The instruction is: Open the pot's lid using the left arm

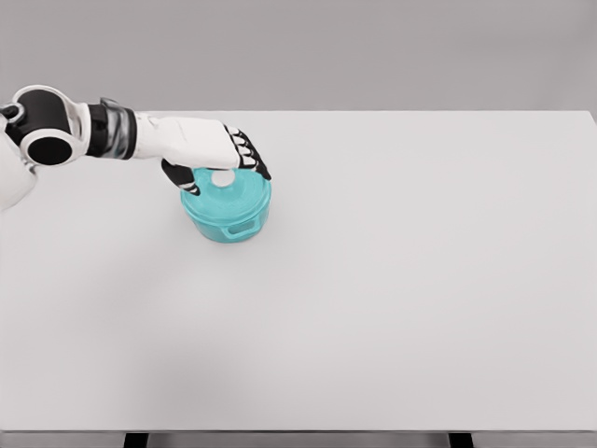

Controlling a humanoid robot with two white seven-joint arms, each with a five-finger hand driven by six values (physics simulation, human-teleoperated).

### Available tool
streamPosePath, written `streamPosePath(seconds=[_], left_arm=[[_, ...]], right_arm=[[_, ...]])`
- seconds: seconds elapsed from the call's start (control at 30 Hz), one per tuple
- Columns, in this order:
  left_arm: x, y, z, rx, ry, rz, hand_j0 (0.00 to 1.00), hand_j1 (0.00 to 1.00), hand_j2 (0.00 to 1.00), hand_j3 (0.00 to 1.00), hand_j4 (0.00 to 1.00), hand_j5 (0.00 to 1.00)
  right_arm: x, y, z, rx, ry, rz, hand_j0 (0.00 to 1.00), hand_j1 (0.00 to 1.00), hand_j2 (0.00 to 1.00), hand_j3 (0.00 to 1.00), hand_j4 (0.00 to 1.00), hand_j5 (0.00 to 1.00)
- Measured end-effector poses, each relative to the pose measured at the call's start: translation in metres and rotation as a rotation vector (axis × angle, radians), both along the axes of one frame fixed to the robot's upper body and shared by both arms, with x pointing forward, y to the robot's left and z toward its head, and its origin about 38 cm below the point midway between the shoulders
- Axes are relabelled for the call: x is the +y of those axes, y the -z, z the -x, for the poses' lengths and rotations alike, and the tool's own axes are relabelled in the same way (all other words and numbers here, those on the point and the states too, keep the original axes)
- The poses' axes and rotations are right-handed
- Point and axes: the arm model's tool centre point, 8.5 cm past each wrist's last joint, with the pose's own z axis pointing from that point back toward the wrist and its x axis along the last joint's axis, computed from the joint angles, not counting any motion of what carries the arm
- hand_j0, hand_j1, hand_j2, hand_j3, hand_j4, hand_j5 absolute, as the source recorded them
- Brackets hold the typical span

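**White arm reaches over a teal pot**

White and jointed, with black rings at the elbow, the left arm (112,133) comes in from the left edge of the head view and stretches across the upper left part of the table (392,308). At its end the left hand (216,159) sits on top of the pot (227,210). The fingers (250,157), black at the joints, curl down over the far side of the lid (229,194), while the thumb hooks down on the near left side. Between them shows a small white knob (224,176), which the hand is pinching or at least closing around; whether the grip is firm cannot be told.

Beneath the hand, the lid lies flat on the pot, teal like the body below it. A small loop handle (242,227) sticks out at the pot's near right side. The pot stands on the pale grey tabletop, left of the middle and toward the far edge.
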Motion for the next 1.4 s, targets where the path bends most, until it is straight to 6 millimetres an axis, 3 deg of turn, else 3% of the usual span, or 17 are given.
streamPosePath(seconds=[0.7,0.8,1.1,1.23,1.4], left_arm=[[0.0,0.011,0.0,0.002,-0.001,-0.041,0.83,0.83,0.83,0.83,0.83,0.83],[0.001,0.012,0.0,-0.002,-0.002,-0.049,0.73,0.73,0.73,0.73,0.73,0.73],[0.002,0.012,-0.001,-0.016,-0.004,-0.069,0.63,0.63,0.63,0.63,0.63,0.63],[0.002,0.012,-0.001,-0.018,-0.004,-0.071,0.51,0.51,0.51,0.51,0.51,0.51],[0.004,0.01,-0.002,-0.022,-0.007,-0.073,0.47,0.47,0.47,0.47,0.47,0.47]], right_arm=[[0.0,0.0,0.0,0.0,0.0,0.0,1.0,1.0,1.0,1.0,1.0,1.0],[0.0,0.0,0.0,0.0,0.0,0.0,1.0,1.0,1.0,1.0,1.0,1.0],[0.0,0.0,0.0,0.0,0.0,0.0,1.0,1.0,1.0,1.0,1.0,1.0],[0.0,0.0,0.0,0.0,0.0,0.0,1.0,1.0,1.0,1.0,1.0,1.0],[0.0,0.0,0.0,0.0,0.0,0.0,1.0,1.0,1.0,1.0,1.0,1.0]])
